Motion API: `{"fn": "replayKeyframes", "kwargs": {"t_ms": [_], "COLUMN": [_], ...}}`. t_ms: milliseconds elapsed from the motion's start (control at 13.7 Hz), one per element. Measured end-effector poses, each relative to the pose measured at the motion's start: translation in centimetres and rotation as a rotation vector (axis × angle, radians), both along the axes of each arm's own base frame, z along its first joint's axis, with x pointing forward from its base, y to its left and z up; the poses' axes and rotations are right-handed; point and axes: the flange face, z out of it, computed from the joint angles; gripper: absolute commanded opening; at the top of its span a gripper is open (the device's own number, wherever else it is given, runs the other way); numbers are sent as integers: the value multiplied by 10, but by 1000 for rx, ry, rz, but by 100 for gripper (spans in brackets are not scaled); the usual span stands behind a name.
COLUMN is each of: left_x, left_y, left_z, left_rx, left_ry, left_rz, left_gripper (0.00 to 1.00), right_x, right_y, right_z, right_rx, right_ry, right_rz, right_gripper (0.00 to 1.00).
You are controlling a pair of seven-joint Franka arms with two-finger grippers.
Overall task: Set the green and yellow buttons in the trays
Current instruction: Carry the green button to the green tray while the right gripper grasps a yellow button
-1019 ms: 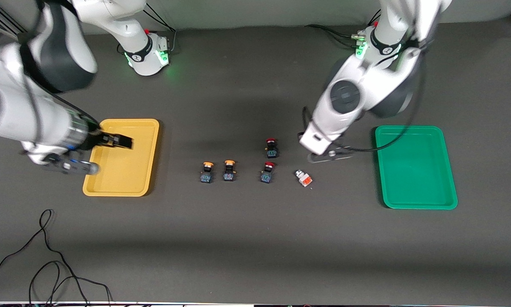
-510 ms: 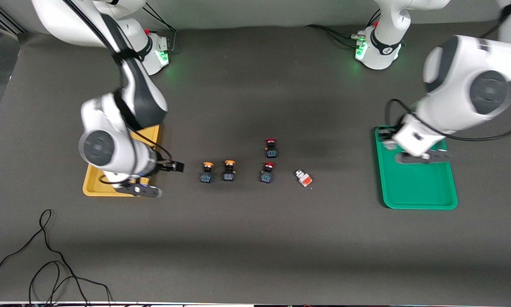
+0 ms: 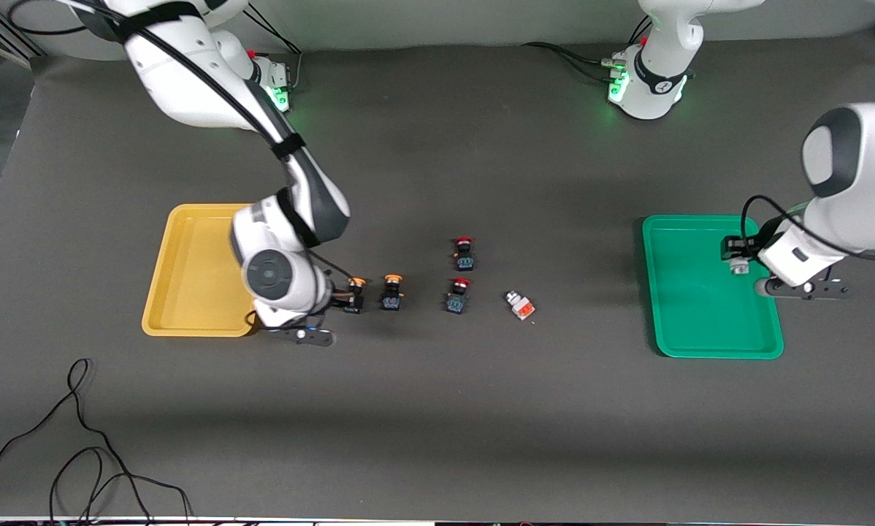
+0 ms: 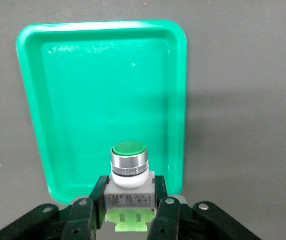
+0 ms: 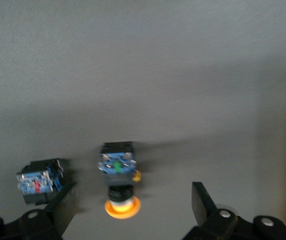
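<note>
A big dark grey table [image 3: 437, 424] fills the view — a thin black wire [image 3: 79, 438] curls on it, with maybe a pale wall [image 3: 445, 18] up top.

Two trays on the counter [image 3: 437, 438], one tray [image 3: 189, 292] at the right arm's end, the other tray [image 3: 689, 321] at the left arm's. Between them a row: two buttons [image 3: 355, 294] [image 3: 392, 292] side by side, third [image 3: 459, 296], fourth [image 3: 520, 306]; a fifth [image 3: 464, 253] farther from the camera. Right hand [image 3: 335, 298] just beside the row's first button. Left hand [image 3: 735, 257] over its tray, gripping a sixth button [image 4: 128, 175].
</note>
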Motion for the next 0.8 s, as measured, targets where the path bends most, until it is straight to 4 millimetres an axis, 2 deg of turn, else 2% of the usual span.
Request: {"fn": "replayKeyframes", "kwargs": {"t_ms": [146,291,364,437,510,582,655,801], "left_x": [-7,-14,-16,-16,-16,-16,-15,-10], "left_y": [-5,-8,-8,-8,-8,-8,-8,-8], "left_z": [-59,-109,-129,-142,-150,-153,-153,-148], "left_rx": [4,6,5,5,4,5,6,7], "left_ry": [-9,-11,-6,2,8,10,8,-1], "left_rz": [-15,-26,-27,-28,-29,-30,-31,-34], "left_gripper": [24,25,27,33,44,74,100,100], "right_x": [-8,-13,-15,-16,-17,-16,-16,-14], "right_y": [15,16,14,12,10,9,8,7], "right_z": [-25,-43,-49,-54,-56,-56,-56,-55], "right_rx": [3,7,5,3,0,-1,-2,-2], "right_ry": [-24,-44,-44,-43,-42,-42,-42,-47], "right_rz": [6,9,8,6,5,3,2,-2], "right_gripper": [100,100,99,79,23,0,0,0]}}
